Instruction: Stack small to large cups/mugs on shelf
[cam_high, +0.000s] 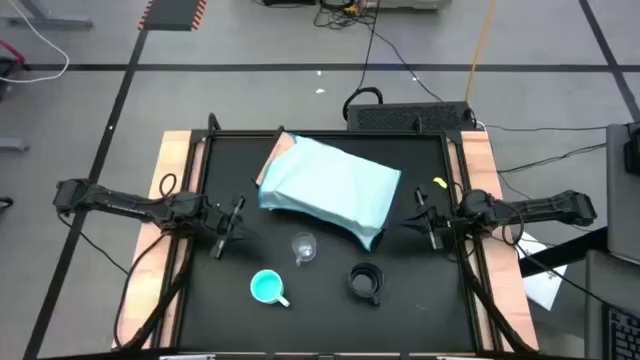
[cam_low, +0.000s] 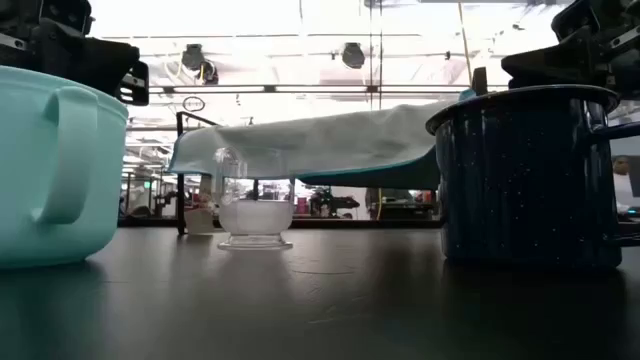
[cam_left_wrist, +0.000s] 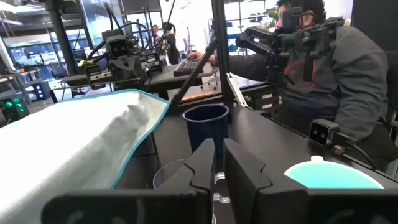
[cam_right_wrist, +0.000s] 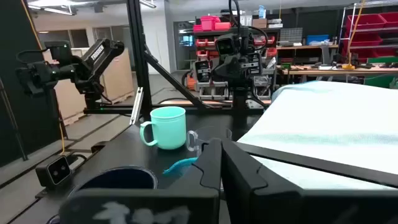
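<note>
The light blue shelf (cam_high: 330, 190) lies tilted across the middle of the black table. In front of it three cups stand on their bases: the tiny clear glass cup (cam_high: 303, 247), the teal mug with a teal handle (cam_high: 267, 288) and the black handled mug (cam_high: 365, 281). My left gripper (cam_high: 228, 228) hovers shut and empty left of the shelf. My right gripper (cam_high: 428, 222) hovers shut and empty right of it. The left wrist view shows the shelf (cam_left_wrist: 68, 137), the black mug (cam_left_wrist: 205, 124) and the teal mug (cam_left_wrist: 333, 174). The right wrist view shows the teal mug (cam_right_wrist: 168, 127) and the glass cup (cam_right_wrist: 193, 142).
The table has a black frame and wooden side strips (cam_high: 175, 160). A small yellow object (cam_high: 439, 182) lies near the far right corner. A seated person (cam_left_wrist: 323, 68) shows beyond the table in the left wrist view. Bare tabletop lies between the cups and the near edge.
</note>
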